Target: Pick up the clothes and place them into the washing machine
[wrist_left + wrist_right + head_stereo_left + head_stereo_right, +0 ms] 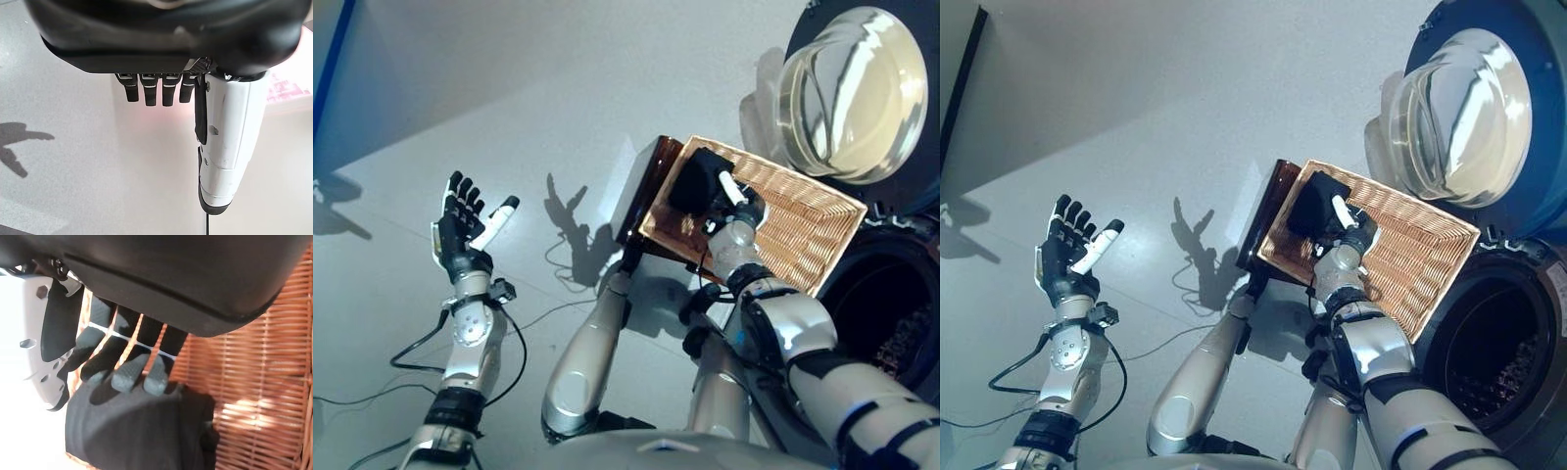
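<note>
Dark garment (142,431), folded, lies at the far-left end of the wicker basket (803,230); its underside is hidden. The right hand (729,201) has curled fingers (129,374) resting on top of the cloth, thumb alongside; a firm grip cannot be confirmed. The left hand (465,225) hangs spread, empty, over bare floor (558,88). Beyond the basket, the washing machine door (852,93) stands open.

Smooth pale grey floor (607,98) fills the scene, brightly lit, with hard dark shadows (570,217) cast on it. A dark blue vertical strip (331,69) stands at the far left edge. A faint pinkish patch (286,88) shows on the floor in the left wrist view.
</note>
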{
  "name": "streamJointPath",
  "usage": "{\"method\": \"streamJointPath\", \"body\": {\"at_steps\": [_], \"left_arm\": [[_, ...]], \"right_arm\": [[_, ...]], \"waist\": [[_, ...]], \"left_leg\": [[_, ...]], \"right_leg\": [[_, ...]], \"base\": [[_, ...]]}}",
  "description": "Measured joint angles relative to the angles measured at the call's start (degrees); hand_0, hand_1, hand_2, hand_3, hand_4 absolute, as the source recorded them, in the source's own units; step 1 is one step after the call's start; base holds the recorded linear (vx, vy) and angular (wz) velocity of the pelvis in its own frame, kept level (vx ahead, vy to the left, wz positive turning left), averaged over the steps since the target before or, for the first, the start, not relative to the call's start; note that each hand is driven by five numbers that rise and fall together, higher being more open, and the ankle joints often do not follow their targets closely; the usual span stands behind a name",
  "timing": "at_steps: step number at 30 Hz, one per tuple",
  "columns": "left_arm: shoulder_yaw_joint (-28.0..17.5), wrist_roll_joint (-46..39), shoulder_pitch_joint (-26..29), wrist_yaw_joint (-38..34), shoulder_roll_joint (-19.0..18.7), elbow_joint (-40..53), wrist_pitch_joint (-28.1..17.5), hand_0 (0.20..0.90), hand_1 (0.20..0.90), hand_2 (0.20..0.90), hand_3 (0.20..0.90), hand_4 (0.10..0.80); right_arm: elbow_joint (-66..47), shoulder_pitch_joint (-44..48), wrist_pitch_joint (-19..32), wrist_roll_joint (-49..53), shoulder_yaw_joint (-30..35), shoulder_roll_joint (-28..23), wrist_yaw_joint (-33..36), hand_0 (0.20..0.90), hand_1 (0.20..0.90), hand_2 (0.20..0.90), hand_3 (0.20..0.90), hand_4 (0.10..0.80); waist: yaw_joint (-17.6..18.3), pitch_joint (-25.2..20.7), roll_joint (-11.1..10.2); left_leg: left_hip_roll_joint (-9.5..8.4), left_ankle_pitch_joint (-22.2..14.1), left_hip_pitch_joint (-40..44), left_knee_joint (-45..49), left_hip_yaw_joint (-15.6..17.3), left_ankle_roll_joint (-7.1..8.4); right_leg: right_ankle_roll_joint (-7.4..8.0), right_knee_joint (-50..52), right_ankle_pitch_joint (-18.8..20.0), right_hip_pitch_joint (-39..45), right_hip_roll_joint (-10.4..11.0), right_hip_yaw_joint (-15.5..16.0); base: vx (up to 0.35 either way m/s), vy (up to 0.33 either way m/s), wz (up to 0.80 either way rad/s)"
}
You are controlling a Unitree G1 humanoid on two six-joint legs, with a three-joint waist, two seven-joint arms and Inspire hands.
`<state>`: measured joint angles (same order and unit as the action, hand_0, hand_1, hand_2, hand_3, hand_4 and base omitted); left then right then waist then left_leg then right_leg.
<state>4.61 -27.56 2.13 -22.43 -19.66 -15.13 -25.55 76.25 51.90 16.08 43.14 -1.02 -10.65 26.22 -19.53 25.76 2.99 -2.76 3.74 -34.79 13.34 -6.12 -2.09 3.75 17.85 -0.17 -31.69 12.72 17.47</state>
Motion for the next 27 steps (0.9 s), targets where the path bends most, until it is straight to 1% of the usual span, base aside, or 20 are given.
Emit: {"method": "streamJointPath", "body": {"at_steps": [2, 5, 8, 9, 11, 13, 17, 19, 20, 24, 26, 27], "left_arm": [[0.0, -0.1, -0.5, 0.1, -0.3, 0.0, 0.0, 0.900, 0.900, 0.900, 0.900, 0.800], [0.0, -0.1, -0.6, 0.1, -0.4, 0.1, 0.0, 0.900, 0.900, 0.900, 0.900, 0.800], [0.0, -0.1, -0.7, 0.2, -0.4, 0.1, 0.0, 0.900, 0.900, 0.900, 0.900, 0.800], [0.0, -0.1, -0.6, 0.2, -0.4, 0.1, 0.0, 0.900, 0.900, 0.900, 0.900, 0.800], [0.0, -0.1, -0.6, 0.3, -0.4, 0.1, 0.0, 0.900, 0.900, 0.900, 0.900, 0.800], [0.0, -0.1, -0.6, 0.3, -0.4, 0.1, 0.0, 0.900, 0.900, 0.900, 0.900, 0.800], [-0.1, -0.1, -0.5, 0.1, -0.6, 0.1, 0.0, 0.900, 0.900, 0.900, 0.900, 0.800], [-0.1, 0.0, -0.3, 0.0, -0.8, 0.1, 0.0, 0.900, 0.900, 0.900, 0.900, 0.800], [-0.1, 0.2, 0.4, 0.0, -1.1, 0.1, 0.0, 0.900, 0.900, 0.900, 0.900, 0.800], [-0.1, 0.2, 0.9, -0.1, -1.4, 0.1, 0.0, 0.900, 0.900, 0.900, 0.900, 0.800], [-1.2, 0.2, 0.6, -0.2, -1.6, 0.2, 0.0, 0.900, 0.900, 0.900, 0.900, 0.800], [-1.8, 0.2, 0.8, -0.3, -1.7, 0.2, 0.0, 0.900, 0.900, 0.900, 0.900, 0.800]], "right_arm": [[0.5, 0.0, -0.5, -1.1, -0.1, 0.0, 0.4, 0.900, 0.900, 0.900, 0.900, 0.800], [1.4, 0.0, -1.2, -6.4, -2.0, -0.4, 1.6, 0.900, 0.900, 0.900, 0.900, 0.800], [1.6, -0.1, -2.2, -9.5, -2.9, -0.4, 2.2, 0.900, 0.900, 0.900, 0.900, 0.800], [1.6, -0.2, -2.5, -10.3, -4.2, -0.4, 2.4, 0.900, 0.900, 0.900, 0.900, 0.800], [1.6, -0.5, -2.6, -11.2, -4.1, -0.1, 2.5, 0.900, 0.900, 0.900, 0.900, 0.800], [1.6, -0.5, -2.7, -11.2, -4.1, -0.1, 2.4, 0.900, 0.900, 0.900, 0.900, 0.800], [2.1, -0.4, -3.4, -11.3, -5.8, 1.5, 2.4, 0.900, 0.900, 0.900, 0.900, 0.800], [2.3, -0.4, -3.5, -11.3, -5.9, 1.8, 2.5, 0.900, 0.900, 0.900, 0.900, 0.800], [2.3, -0.4, -3.6, -11.4, -5.9, 2.0, 2.4, 0.900, 0.900, 0.900, 0.900, 0.800], [2.7, -0.4, -3.6, -11.3, -5.8, 2.3, 3.0, 0.900, 0.900, 0.900, 0.900, 0.800], [3.4, -0.2, -3.6, -11.3, -5.8, 2.3, 3.9, 0.900, 0.900, 0.900, 0.900, 0.800], [3.6, -0.2, -3.6, -11.3, -5.8, 2.1, 4.2, 0.900, 0.900, 0.900, 0.900, 0.800]], "waist": [[0.0, 0.0, 0.0], [0.1, 0.0, 0.0], [0.0, 0.0, 0.0], [0.1, 0.0, 0.0], [0.0, 0.0, -0.1], [-0.2, 0.1, -0.3], [-0.4, 0.7, -1.6], [-0.3, 0.7, -2.2], [-0.4, 0.9, -2.6], [-1.5, 1.2, -3.2], [-2.2, 1.4, -3.8], [-2.1, 1.3, -3.9]], "left_leg": [[0.00, 0.0, 0.5, -0.1, 0.1, -0.04], [0.01, 0.0, 0.6, 0.0, 0.1, -0.04], [0.01, 0.0, 0.6, 0.0, -0.1, -0.04], [0.01, 0.0, 0.6, 0.1, -0.3, -0.04], [0.03, 0.0, 0.6, 0.1, -1.1, -0.02], [-0.01, 0.0, 0.4, 0.2, -1.6, 0.06], [-0.11, 0.2, 0.1, 0.0, -2.7, 0.35], [-0.15, 0.3, -0.6, 0.0, -3.5, 0.54], [-0.09, 0.5, -1.1, 0.1, -4.0, 0.80], [-0.16, 0.6, -1.8, 0.3, -4.8, 0.90], [-0.20, 0.5, -2.2, 0.3, -5.1, 1.00], [-0.19, 0.5, -2.6, 0.5, -5.6, 1.09]], "right_leg": [[0.00, 0.0, 0.0, 0.3, 0.0, -0.4], [0.01, 0.2, 0.0, 0.3, 0.0, -0.4], [0.03, 0.2, 0.0, 0.4, -0.1, -0.3], [0.03, 0.1, 0.0, 0.7, -0.1, -0.1], [0.03, 0.0, 0.0, 1.2, -0.2, 0.7], [0.02, -0.1, 0.0, 1.3, -0.4, 0.8], [0.10, 0.1, -0.5, 1.4, -0.4, 1.6], [0.00, 0.1, -0.8, 1.3, -0.4, 2.6], [-0.12, 0.1, -1.1, 1.3, -0.5, 3.6], [-0.02, 0.8, -1.9, 1.2, -0.5, 3.9], [0.05, 1.2, -2.7, 1.2, -0.5, 4.1], [0.00, 1.2, -2.8, 1.1, -0.5, 4.9]], "base": [[-0.002, 0.004, -0.06], [0.002, -0.005, -0.01], [0.014, -0.055, 0.03], [0.009, -0.075, 0.08], [0.016, -0.078, 0.16], [0.015, -0.074, 0.15], [0.019, -0.068, 0.10], [0.018, -0.033, 0.22], [0.015, -0.032, 0.33], [0.026, -0.027, 0.24], [0.031, -0.032, 0.16], [0.022, -0.018, 0.19]]}}
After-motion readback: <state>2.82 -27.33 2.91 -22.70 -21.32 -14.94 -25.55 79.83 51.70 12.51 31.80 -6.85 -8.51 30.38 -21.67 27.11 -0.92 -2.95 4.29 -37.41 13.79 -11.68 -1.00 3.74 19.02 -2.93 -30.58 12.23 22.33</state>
